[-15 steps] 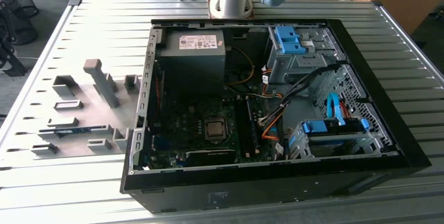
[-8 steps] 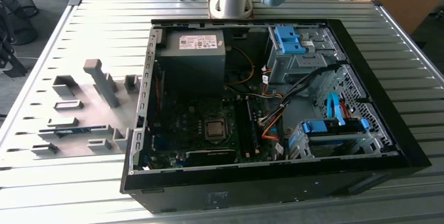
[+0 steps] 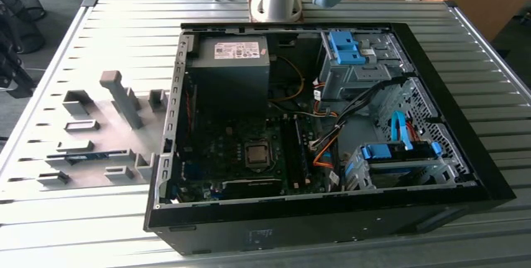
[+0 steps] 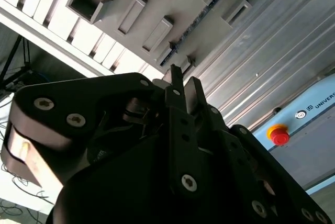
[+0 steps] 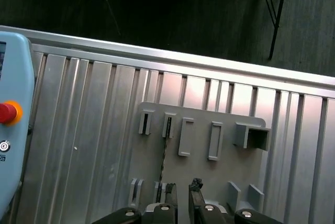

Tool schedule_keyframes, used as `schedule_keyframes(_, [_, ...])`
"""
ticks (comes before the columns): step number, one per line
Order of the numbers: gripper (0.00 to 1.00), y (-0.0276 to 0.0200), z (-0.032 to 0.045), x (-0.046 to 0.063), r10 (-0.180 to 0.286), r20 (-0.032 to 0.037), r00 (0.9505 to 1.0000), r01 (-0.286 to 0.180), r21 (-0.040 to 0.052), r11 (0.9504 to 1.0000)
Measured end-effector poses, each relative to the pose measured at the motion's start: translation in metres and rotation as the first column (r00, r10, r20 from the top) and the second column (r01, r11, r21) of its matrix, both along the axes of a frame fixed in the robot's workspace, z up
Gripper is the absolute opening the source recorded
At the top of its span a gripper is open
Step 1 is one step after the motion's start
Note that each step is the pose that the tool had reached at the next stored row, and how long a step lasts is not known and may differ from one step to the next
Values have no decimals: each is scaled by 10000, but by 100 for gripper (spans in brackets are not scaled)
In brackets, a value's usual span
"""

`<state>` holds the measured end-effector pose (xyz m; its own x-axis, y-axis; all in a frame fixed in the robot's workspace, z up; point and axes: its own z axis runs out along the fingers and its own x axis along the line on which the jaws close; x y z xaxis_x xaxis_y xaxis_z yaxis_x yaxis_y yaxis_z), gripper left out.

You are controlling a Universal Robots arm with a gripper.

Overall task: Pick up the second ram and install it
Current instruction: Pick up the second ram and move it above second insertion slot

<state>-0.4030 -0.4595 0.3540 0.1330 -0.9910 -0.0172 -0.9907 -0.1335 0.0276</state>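
The second ram (image 3: 81, 155) is a thin blue-green stick standing on edge in a holder of the grey fixture plate (image 3: 99, 132), at the exterior view's left of the open computer case (image 3: 332, 209). In the first wrist view the ram (image 5: 164, 153) shows edge-on as a thin dark line. My gripper (image 5: 182, 191) hovers above the plate close to one end of the stick and does not touch it. In the second wrist view the ram (image 4: 201, 17) lies beyond my gripper (image 4: 186, 85). The black fingers stand a narrow gap apart with nothing between them.
Several grey holder blocks (image 3: 124, 97) rise from the fixture plate. The case holds a motherboard with its CPU socket (image 3: 258, 153), a power supply (image 3: 228, 63), blue drive latches (image 3: 397, 151) and loose cables. A pendant with a red button (image 5: 5, 113) lies on the slatted table (image 3: 124, 32).
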Motion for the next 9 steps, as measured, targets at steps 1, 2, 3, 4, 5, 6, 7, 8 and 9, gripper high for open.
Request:
schedule_keyframes(1, [24,1,-16,-1,-90,12,10000,90,1,10000])
schedule_keyframes(2, [24,1,-32,-1,-204,18,9998,204,1,9998])
schedule_keyframes(3, [24,1,-50,-1,-343,23,9994,343,1,9994])
schedule_keyframes(4, [24,1,-68,-1,-485,26,9988,485,0,9988])
schedule_keyframes(5, [24,1,-86,-1,-596,26,9982,596,0,9982])
schedule_keyframes(6, [24,1,-104,-1,-660,26,9978,660,1,9978])
schedule_keyframes(7, [25,1,-122,-1,-700,27,9975,700,1,9975])
schedule_keyframes(8, [31,1,-141,-1,-722,27,9974,722,1,9974])
schedule_keyframes(9, [31,1,-159,-1,-728,27,9973,728,1,9974])
